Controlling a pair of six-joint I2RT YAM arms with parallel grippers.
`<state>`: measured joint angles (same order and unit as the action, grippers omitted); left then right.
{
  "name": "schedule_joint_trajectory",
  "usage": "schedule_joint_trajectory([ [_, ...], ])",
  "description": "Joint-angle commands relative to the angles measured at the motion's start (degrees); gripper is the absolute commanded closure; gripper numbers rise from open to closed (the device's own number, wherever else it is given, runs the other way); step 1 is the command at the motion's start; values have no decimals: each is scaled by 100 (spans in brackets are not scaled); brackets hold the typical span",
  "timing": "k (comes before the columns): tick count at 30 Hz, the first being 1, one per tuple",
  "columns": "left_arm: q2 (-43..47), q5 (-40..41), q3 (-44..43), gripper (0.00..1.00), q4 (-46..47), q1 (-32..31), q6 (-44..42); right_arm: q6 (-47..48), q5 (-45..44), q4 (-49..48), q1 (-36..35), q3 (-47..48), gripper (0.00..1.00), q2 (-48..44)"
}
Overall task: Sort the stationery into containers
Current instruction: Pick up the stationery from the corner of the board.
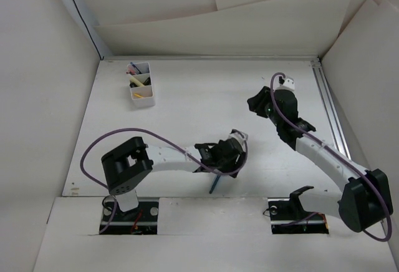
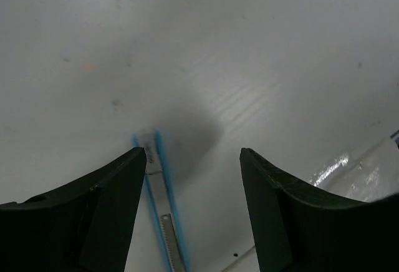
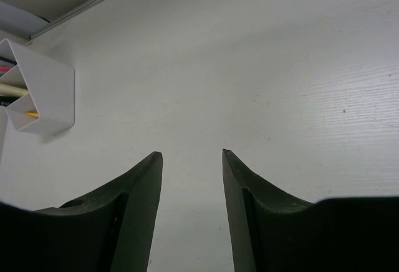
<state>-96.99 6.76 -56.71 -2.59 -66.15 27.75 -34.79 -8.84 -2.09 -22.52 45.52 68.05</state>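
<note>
White table (image 1: 187, 110), boxed in by white walls on the left, right and far sides, fills the top view. At its far left stands the white divided container (image 1: 143, 100), with several pieces of stationery standing in its compartments; a yellow one (image 1: 138, 95) and a pink one show, the rest too small to name.

Near the middle of the table, close to the near edge, the left gripper (image 2: 193, 153) hangs low over a blue utility knife. Its jaws are spread. From the wrist camera the utility knife, with its silvery blade channel, lies flat on the table inside the gap, hard against the inner edge of the left-hand finger (image 2: 118, 203) and well apart from the other. Nothing pinches it. From above, the knife's end (image 1: 214, 184) pokes out on the near side of the gripper.

On the right, farther back, the right gripper (image 3: 192, 155) has its jaws apart over bare table. The container (image 3: 53, 91) sits well off to its left.
</note>
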Motion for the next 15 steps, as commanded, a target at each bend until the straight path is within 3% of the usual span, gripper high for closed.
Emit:
schedule_joint_trajectory([
  [1, -223, 167, -253, 41, -391, -328, 152, -55, 40, -64, 20, -17, 51, -21],
  [9, -452, 869, -367, 47, -743, -504, 582, -2, 277, -186, 20, -17, 53, -20],
  [15, 65, 1134, -43, 47, -516, -504, 715, 51, 480, -240, 20, -17, 54, 94],
])
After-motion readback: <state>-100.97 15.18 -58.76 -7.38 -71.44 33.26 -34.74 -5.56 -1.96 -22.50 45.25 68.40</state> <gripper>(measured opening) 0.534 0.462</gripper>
